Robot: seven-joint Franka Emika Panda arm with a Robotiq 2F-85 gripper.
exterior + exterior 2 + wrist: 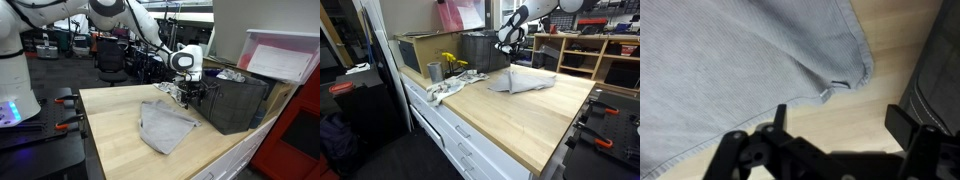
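Lab, pale wooden worktop [110, 125]; grey cloth [165, 127] beside dark bin [238, 100]; jaws wide open, empty, over cloth edge.

a robotics lab or workshop: wooden workbench [532, 122] with drawers [460, 136], cluttered equipment shelves [590, 55], office chairs [108, 55].

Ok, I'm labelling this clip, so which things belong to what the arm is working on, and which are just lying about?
In hand:
- gray cloth, lying on the wooden table
- gripper, open, above the cloth's edge

Lying about:
- dark bin
- metal can
- yellow item, too small to identify
- white rag
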